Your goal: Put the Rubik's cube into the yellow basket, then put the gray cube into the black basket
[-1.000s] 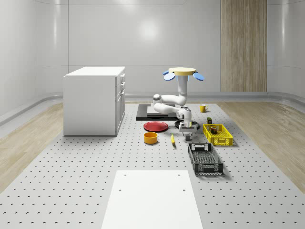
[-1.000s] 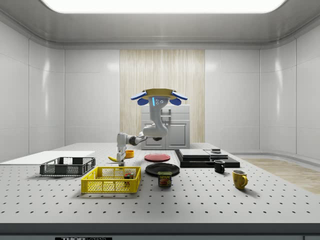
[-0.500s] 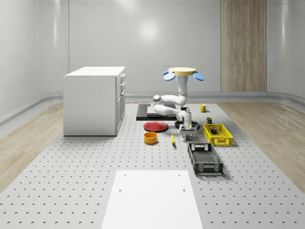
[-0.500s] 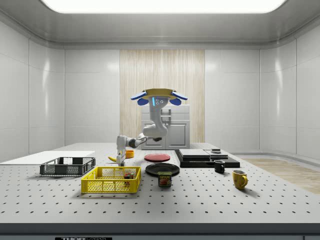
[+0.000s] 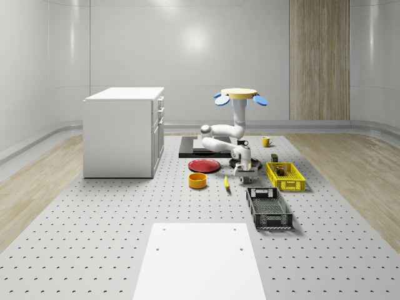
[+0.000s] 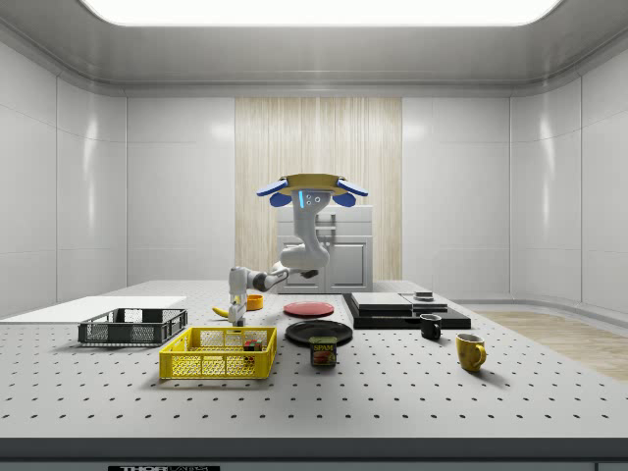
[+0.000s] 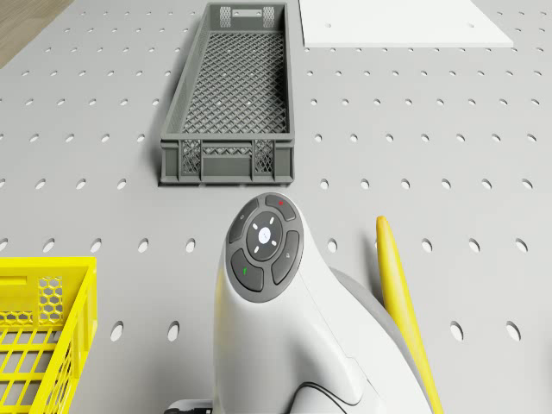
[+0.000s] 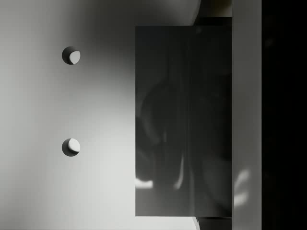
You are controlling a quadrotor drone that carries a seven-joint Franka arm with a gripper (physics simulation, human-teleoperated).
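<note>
**Layout, whole-scene view, left to right**

1. A white cabinet stands on the desk, well apart from the work area.
2. An orange bowl, a red plate and a banana lie near the middle. They are no part of the task.
3. The drone hovers high over the far middle of the desk. Its arm folds down and forward so that the pincer reaches desk level while the rotors stay clear of the things below.
4. The pincer sits low between the banana and the yellow basket, just beyond the far end of the black basket. Judged from this posture, the step in hand is the pickup of the gray cube, which lies on the desk directly beneath the wrist camera.
5. The black basket is close by, so the carry should be short.
6. The yellow basket holds a small multi-coloured item, probably the Rubik's cube. The first placement appears done.

**Limits of observation**

- The state of the pincer cannot be told: in the wrist view the cube's far edge runs into deep shadow.
- In the drone view the arm covers the cube.
- The item in the yellow basket is too small to identify with certainty.
</note>
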